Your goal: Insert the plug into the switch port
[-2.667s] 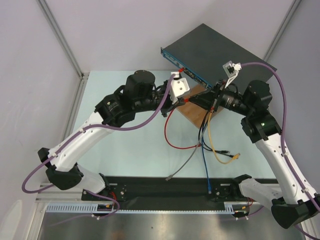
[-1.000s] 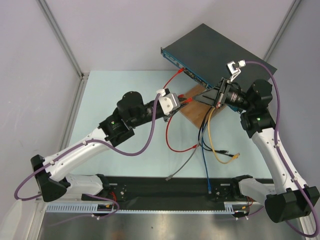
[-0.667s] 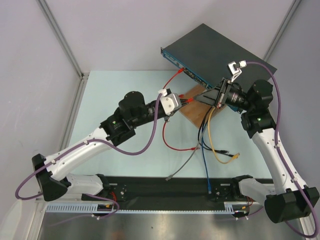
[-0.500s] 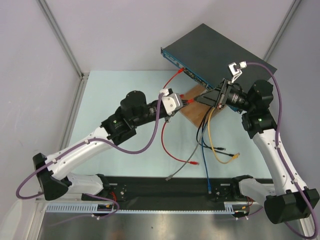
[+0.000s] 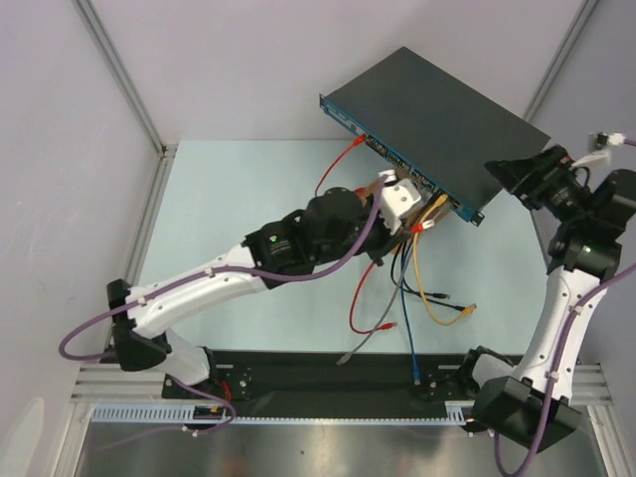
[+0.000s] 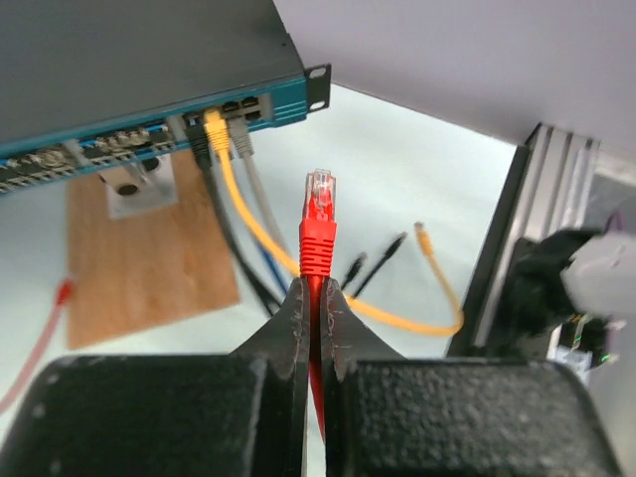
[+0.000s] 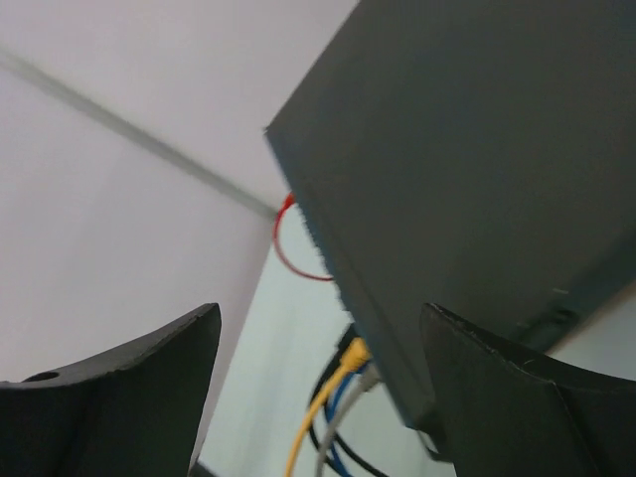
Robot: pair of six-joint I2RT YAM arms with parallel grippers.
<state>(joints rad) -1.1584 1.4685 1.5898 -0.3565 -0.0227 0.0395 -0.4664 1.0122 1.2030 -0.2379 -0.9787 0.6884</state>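
The switch [image 5: 437,109] is a flat black box at the back, its blue front face [image 6: 149,134] holding a row of sockets. Yellow, grey and black cables sit in sockets near its right end [image 6: 224,114]. The red plug [image 6: 319,214] with a clear tip points up toward that face, a short way below it and apart from it. My left gripper [image 6: 313,290] is shut on the red cable just behind the plug's boot; from above the plug [image 5: 418,226] hangs before the right end. My right gripper [image 7: 320,316] is open, empty, beside the switch's right corner [image 5: 502,177].
A brown wooden board [image 6: 149,253] lies under the switch front. Loose cable ends lie on the pale table: red [image 5: 390,325], yellow [image 5: 467,311], grey [image 5: 343,356]. An aluminium rail [image 6: 527,238] and the black base bar [image 5: 328,373] bound the area.
The left gripper shut on the red cable and swung right with the plug, to the switch's right end. The right gripper opened and drew back to the right.
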